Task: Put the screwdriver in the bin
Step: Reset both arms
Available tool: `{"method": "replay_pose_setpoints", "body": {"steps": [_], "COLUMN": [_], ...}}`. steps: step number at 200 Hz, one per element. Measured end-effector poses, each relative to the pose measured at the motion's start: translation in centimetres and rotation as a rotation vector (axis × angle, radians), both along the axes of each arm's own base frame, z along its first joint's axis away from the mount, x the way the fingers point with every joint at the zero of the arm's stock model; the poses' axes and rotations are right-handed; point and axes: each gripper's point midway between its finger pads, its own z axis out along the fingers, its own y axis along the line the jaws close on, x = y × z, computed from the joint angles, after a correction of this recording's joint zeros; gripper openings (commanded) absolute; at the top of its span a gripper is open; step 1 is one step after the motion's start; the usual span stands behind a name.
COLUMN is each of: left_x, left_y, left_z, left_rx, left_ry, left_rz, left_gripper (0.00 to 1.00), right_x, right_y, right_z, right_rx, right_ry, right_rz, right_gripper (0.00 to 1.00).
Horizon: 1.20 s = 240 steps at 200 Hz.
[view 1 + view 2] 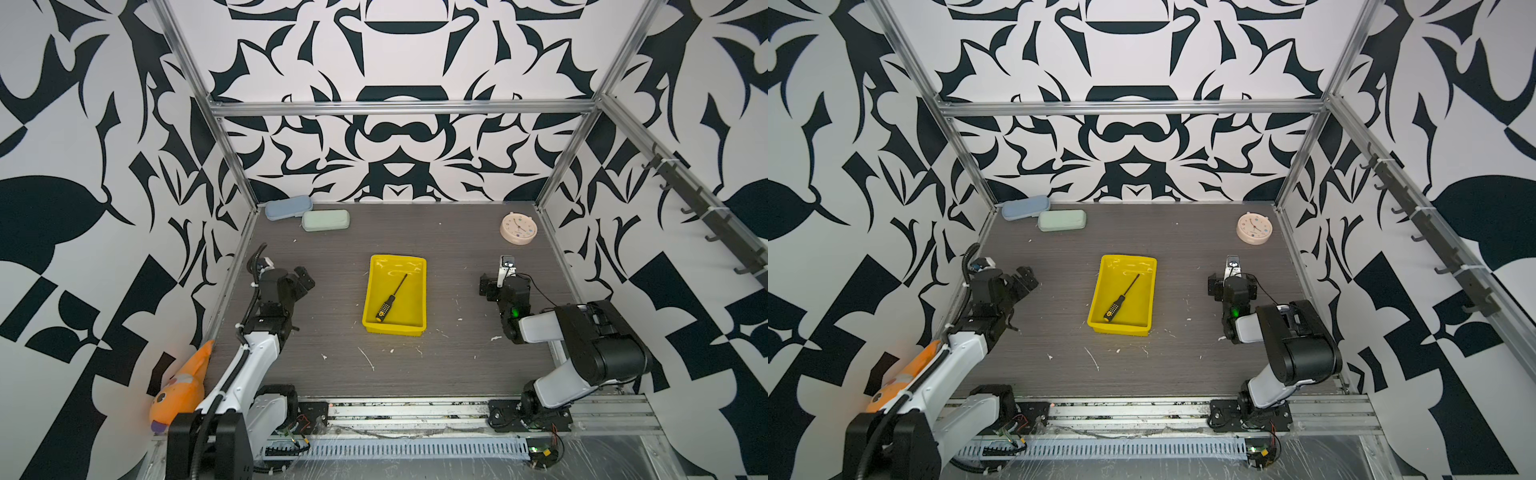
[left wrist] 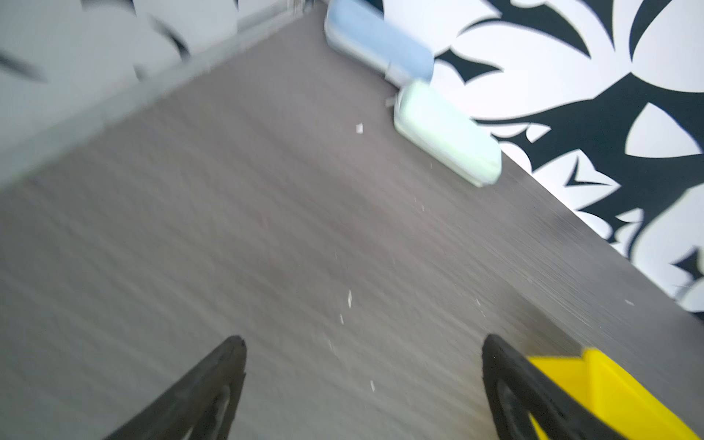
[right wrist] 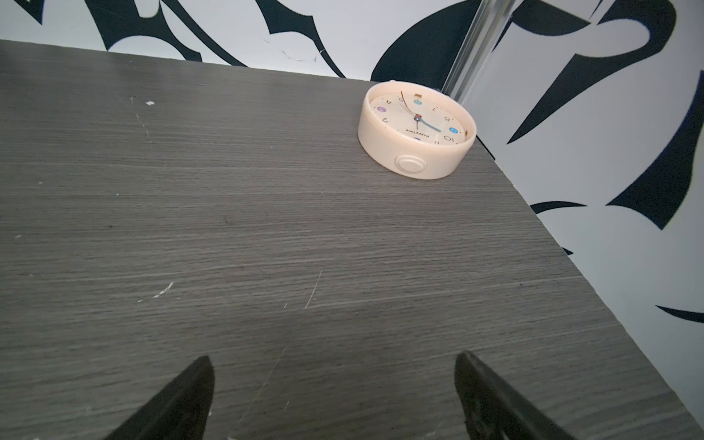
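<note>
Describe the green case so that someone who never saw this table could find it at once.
Look at the dark grey table and go to its far left corner, where two oblong cases lie close together. The green case is the one nearer the table's middle; its neighbour, the blue case, lies deeper in the corner.

screwdriver [image 1: 392, 297] 1 | bin [image 1: 413, 286] 1 | clock [image 1: 518, 227] 1 | plush fish [image 1: 183, 386] 1 | cases 2: blue case [image 1: 288, 207], green case [image 1: 325, 220]
</note>
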Motion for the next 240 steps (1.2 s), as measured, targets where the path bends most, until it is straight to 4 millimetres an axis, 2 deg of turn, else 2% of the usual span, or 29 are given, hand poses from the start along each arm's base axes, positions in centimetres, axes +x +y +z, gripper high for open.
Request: {"method": "replay_pose_setpoints", "body": {"steps": [27,55,84,116,142,178,240], "left_x": [1.1,1.8,2.0,2.5,2.6,3.8,3.9], "left_y": [2.3,3.4,3.3,2.5,2.3,2.4,2.3], "left_z": [-1.5,-3.5,-5.6,-6.2,-8.4,-6.4,-6.4], "left_rx": [0.186,0.291,0.353,0.400,0.420,0.418,0.418], "left_ry": [0.055,0.103,0.097,0.007,0.014,-0.055,-0.057], "left_rz": [0.057,0.075,0.032,-0.034,-0.068,-0.061,-0.068], "left_gripper": [0.99,0.99,0.99,0.99,0.99,0.99,0.99], "right_x": [0.0,0.0,0.0,0.0,0.0,-0.1,-0.1], "right_y": [0.0,0.0,0.0,0.0,0.0,0.0,0.0], "right_z": [0.0,0.0,-0.1,-0.1,-0.1,-0.2,-0.2], "right_rx": [0.001,0.001,0.000,0.001,0.000,0.000,0.002], "right_ry": [0.001,0.001,0.003,0.003,0.006,0.007,0.007], "right_rz": [0.002,0.002,0.002,0.002,0.002,0.002,0.003], "right_gripper": [1.00,1.00,1.00,1.00,1.00,1.00,1.00]}}
